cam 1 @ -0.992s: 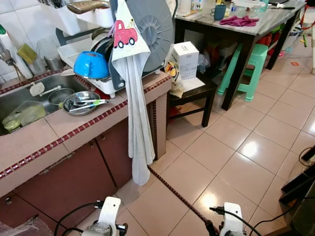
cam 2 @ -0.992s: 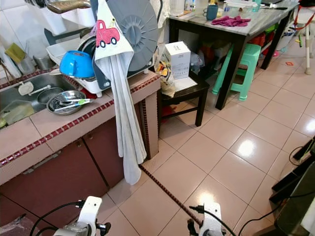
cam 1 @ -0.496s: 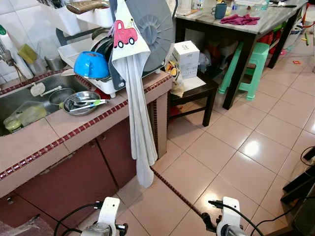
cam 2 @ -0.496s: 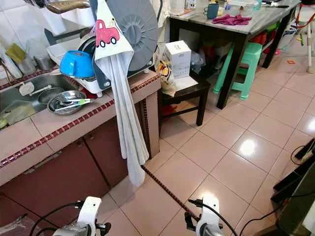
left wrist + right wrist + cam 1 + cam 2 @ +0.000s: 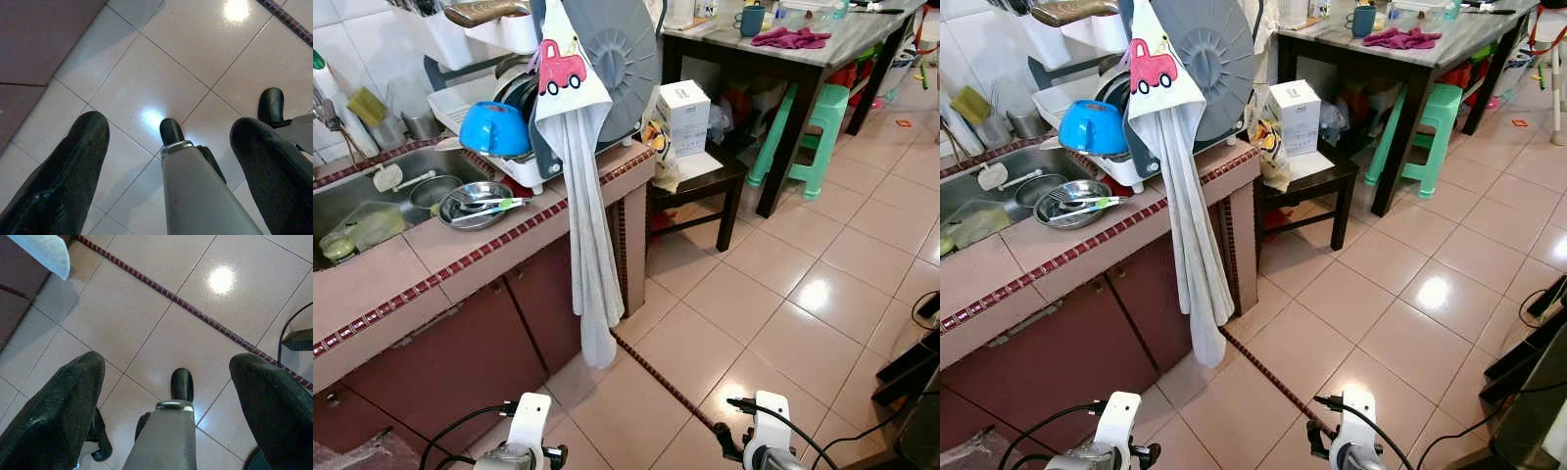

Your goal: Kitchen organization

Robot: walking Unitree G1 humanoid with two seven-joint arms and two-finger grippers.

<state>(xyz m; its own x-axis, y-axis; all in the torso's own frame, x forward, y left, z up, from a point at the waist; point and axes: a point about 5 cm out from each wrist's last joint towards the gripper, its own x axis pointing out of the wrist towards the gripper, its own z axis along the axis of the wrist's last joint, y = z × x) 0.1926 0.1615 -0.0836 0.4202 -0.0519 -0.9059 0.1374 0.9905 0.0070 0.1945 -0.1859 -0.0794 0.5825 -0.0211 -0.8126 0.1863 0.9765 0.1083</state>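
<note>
A tiled kitchen counter (image 5: 460,250) holds a steel sink (image 5: 352,196). Beside the sink sits a steel bowl (image 5: 475,204) with utensils in it. A dish rack (image 5: 509,166) behind it carries a blue bowl (image 5: 494,129) and a big grey round cover (image 5: 622,54). A long white towel (image 5: 587,245) with a red car picture hangs down the counter front. Both arms hang low over the floor tiles. My left gripper (image 5: 168,122) and right gripper (image 5: 168,362) are open with nothing between the fingers.
A low black table (image 5: 705,181) with a white box (image 5: 683,116) stands right of the counter. Behind it are a dark dining table (image 5: 822,49) with a purple cloth (image 5: 791,37), a mug (image 5: 752,20) and a green stool (image 5: 818,127). Cables and black gear (image 5: 915,362) lie at the right.
The view has shifted slightly. The hanging towel's lower end sways a little. My right arm has risen a bit at the bottom edge.
</note>
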